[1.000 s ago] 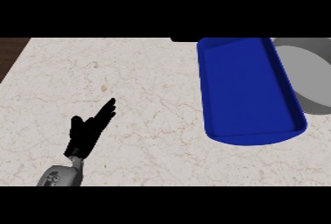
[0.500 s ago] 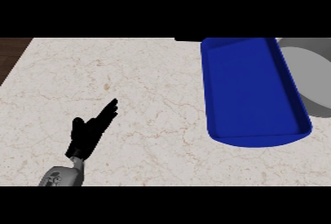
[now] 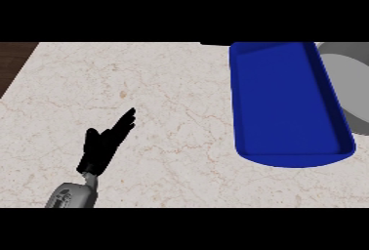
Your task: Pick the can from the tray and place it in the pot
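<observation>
Step in hand: locate and reach can. Can not visible; tray (image 3: 288, 97) interior shows bare blue, far end cut off by view edge. Pot (image 3: 355, 83) grey, just right of tray, partly out of view. Left hand (image 3: 101, 146) near-left on counter (image 3: 158, 83), fingers straight, holding nothing, well apart from tray. Right hand out of view. Advice: use right arm, nearer to tray; find can before closing fingers. Versus earlier: left hand unmoved; tray sits slightly nearer in view.
</observation>
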Available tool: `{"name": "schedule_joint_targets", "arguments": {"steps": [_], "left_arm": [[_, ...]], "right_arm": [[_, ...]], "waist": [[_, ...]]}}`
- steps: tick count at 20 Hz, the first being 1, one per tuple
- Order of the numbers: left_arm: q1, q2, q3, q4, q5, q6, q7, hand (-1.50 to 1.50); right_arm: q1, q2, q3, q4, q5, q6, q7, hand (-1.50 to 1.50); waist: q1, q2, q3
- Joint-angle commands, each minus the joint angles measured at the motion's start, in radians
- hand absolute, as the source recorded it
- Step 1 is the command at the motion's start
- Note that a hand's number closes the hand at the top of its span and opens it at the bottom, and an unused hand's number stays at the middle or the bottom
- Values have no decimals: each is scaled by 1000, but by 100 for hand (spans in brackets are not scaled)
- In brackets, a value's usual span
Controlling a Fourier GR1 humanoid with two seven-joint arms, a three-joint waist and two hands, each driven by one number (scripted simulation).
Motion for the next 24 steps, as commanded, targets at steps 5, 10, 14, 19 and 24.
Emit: {"name": "schedule_joint_targets", "arguments": {"steps": [5, 10, 14, 19, 24], "left_arm": [[-18, -14, -13, -16, -14, 10, 22, 0], [-19, -30, -8, 2, -27, 30, 1, 0], [-2, -7, 6, -12, 2, -7, 7, 0], [9, 7, 25, -7, 20, -21, 8, 0], [6, -6, 25, -18, 2, 10, 6, 0]], "right_arm": [[-96, 93, 105, 177, 122, 206, 217, 150], [-130, 136, 99, 238, 127, 264, 277, -150], [-123, 161, -56, 190, -26, 137, 152, -150], [-149, 172, -261, 149, -226, 26, 58, -150], [-151, 89, -412, 136, -360, -74, 38, -150]], "waist": [[16, 7, 1], [4, 6, 2], [-7, 3, 4], [-14, 1, 6], [-29, -3, 4]]}}
